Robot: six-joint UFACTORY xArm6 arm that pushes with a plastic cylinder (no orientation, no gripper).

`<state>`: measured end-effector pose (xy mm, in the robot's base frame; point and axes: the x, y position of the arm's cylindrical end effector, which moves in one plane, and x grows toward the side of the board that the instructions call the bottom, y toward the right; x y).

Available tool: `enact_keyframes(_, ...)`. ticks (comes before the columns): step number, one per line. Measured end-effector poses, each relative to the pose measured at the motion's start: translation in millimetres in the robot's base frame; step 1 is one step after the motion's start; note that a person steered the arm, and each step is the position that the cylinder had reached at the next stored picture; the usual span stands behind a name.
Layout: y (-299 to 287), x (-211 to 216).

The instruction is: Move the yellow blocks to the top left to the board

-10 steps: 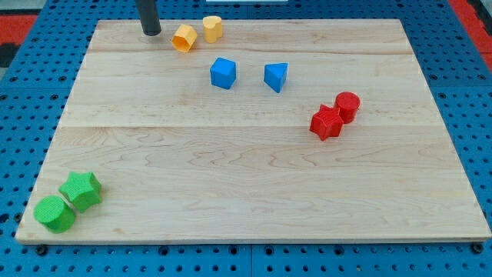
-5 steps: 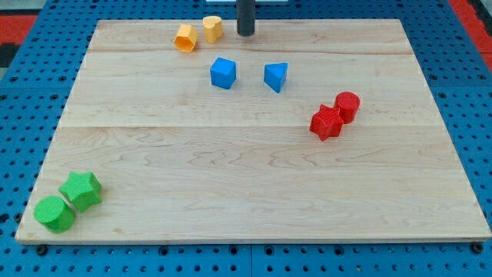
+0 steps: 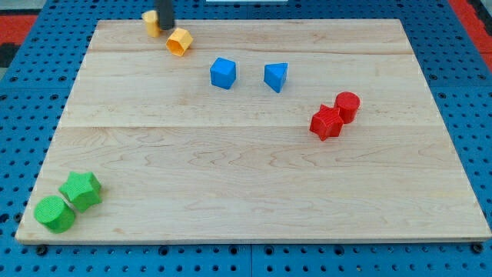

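Observation:
A yellow block [image 3: 151, 21] lies at the board's top edge, left of centre, partly hidden behind my rod. My tip [image 3: 165, 25] stands right against its right side. An orange-yellow hexagonal block [image 3: 179, 41] lies just below and to the right of my tip, close to it. Both yellow blocks are in the upper left part of the wooden board [image 3: 254, 177].
A blue cube [image 3: 223, 73] and a blue wedge-like block [image 3: 276, 76] lie right of the yellow ones. Two red blocks [image 3: 334, 115] touch at mid-right. A green star [image 3: 81, 190] and a green cylinder [image 3: 54, 213] sit at the bottom left corner.
My tip swept from right of the yellow blocks to the left, pushing one yellow block left along the top edge. The hexagonal block shifted slightly down and left.

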<state>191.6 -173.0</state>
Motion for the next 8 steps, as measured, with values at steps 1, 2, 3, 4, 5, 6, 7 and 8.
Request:
enact_keyframes(1,42,9)
enact_keyframes(2,52,0)
enact_keyframes(3,18,1)
enact_keyframes(4,-47,1)
enact_keyframes(5,-90,60)
enact_keyframes(6,-132,80)
enact_keyframes(7,-131,67)
enact_keyframes(8,-113,3)
